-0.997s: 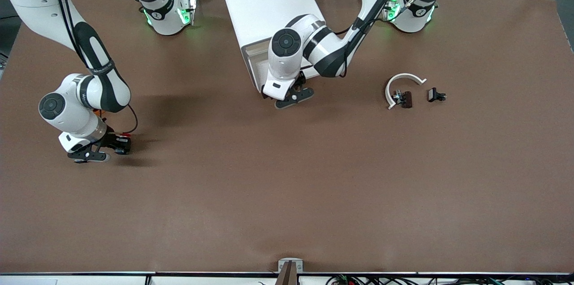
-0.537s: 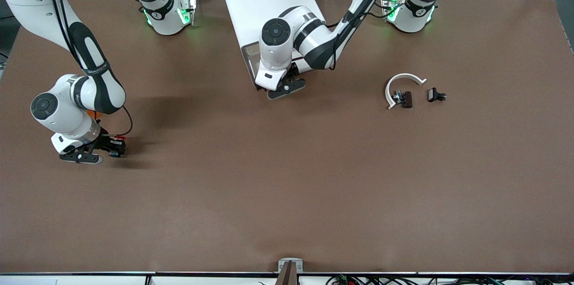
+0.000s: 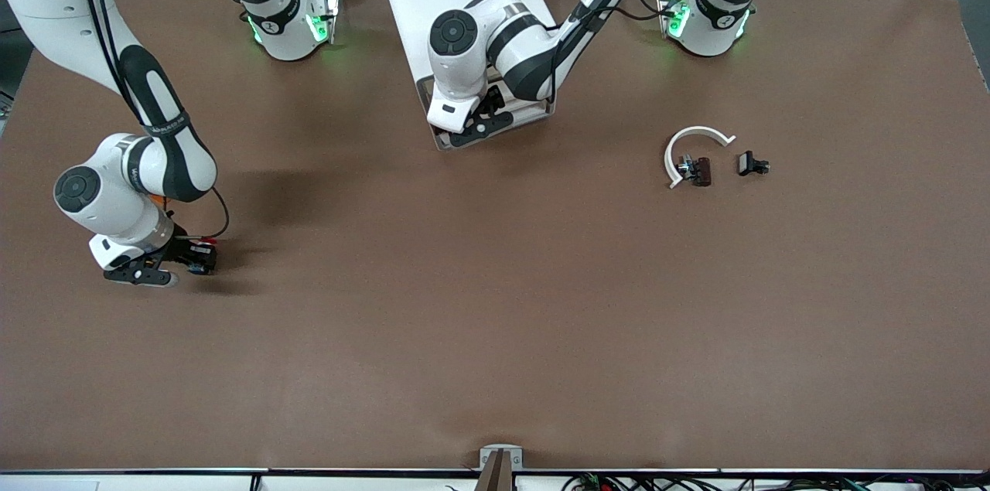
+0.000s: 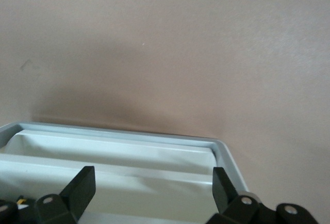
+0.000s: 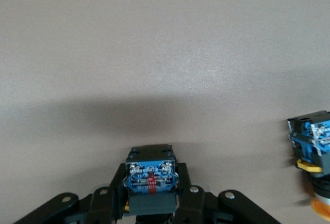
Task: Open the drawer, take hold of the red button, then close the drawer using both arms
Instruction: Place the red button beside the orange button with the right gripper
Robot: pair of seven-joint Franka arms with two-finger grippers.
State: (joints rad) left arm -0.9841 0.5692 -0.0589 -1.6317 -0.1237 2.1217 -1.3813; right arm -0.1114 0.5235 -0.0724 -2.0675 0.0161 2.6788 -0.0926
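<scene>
Brown table [image 3: 495, 305]; red-capped, blue-bodied button [image 5: 151, 176]

The left arm's wrist sits right over the front of the cabinet [image 3: 456, 11], so from the front camera you can't really see how far the drawer [image 4: 118, 154] sticks out; only a sliver of its rim peeks past the left gripper [image 3: 473, 129]. In the left wrist view the drawer is cut off at the edge, its inside mostly unseen.

The button [image 5: 151, 178] is half swallowed by the right gripper [image 5: 152, 195]; its red cap doesn't show there. A second button [image 5: 313, 154] is chopped by the frame edge.

The small dark bits [image 3: 752, 164] near the white curved piece [image 3: 691, 147] are too tiny to identify.
</scene>
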